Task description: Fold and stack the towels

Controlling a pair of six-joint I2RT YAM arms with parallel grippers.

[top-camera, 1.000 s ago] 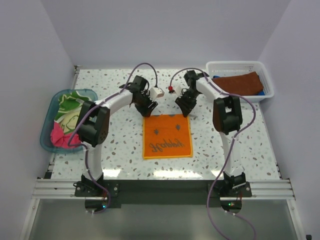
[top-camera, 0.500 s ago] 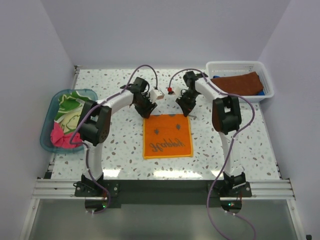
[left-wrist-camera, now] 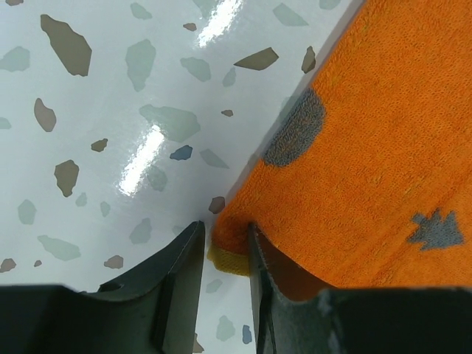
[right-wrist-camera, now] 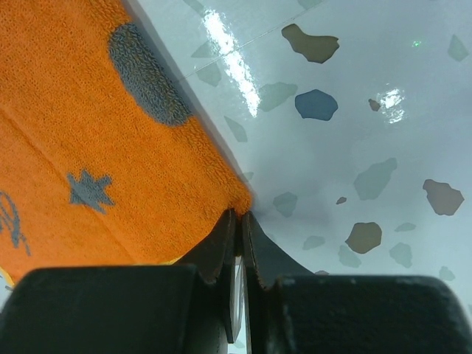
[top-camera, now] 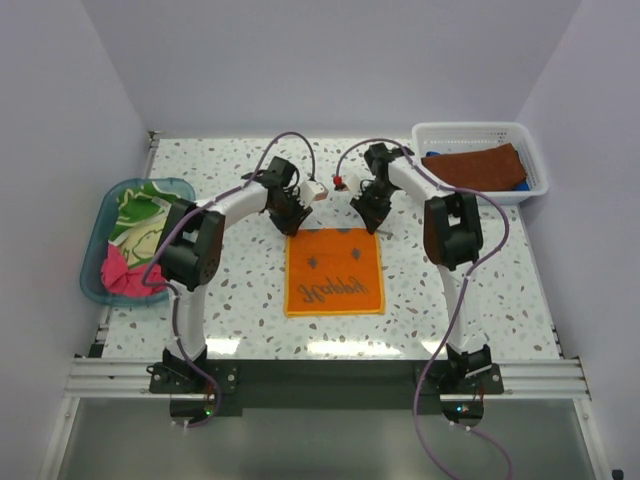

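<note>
both grippers down at the far corners of the orange towel

the orange terry towel with grey blotches and grey lettering (top-camera: 335,272) lies flat and square on the speckled white terrazzo tabletop (top-camera: 240,290), midway between the two arms. that placing, as i judge it, lets each arm take one far corner and carry the far edge over to the near one for a first fold. a rust-brown towel (top-camera: 480,165) rests in the white plastic mesh basket (top-camera: 470,128) at the far right. a green-yellow patterned cloth (top-camera: 135,215) and a pink cloth (top-camera: 118,272) wait in the translucent teal plastic tub (top-camera: 105,215) at the left.

the left gripper (left-wrist-camera: 225,232) sits low at the far left corner, jaws a narrow way apart with the yellow-hemmed corner between them. one finger touches the cloth and the other shows a sliver of table beside it, so the corner does not look pinched yet. the right gripper (right-wrist-camera: 240,217) is at the far right corner, fingers pressed together with no gap, tips meeting the very tip of the cloth. whether any towel is caught between them i cannot tell.
</note>
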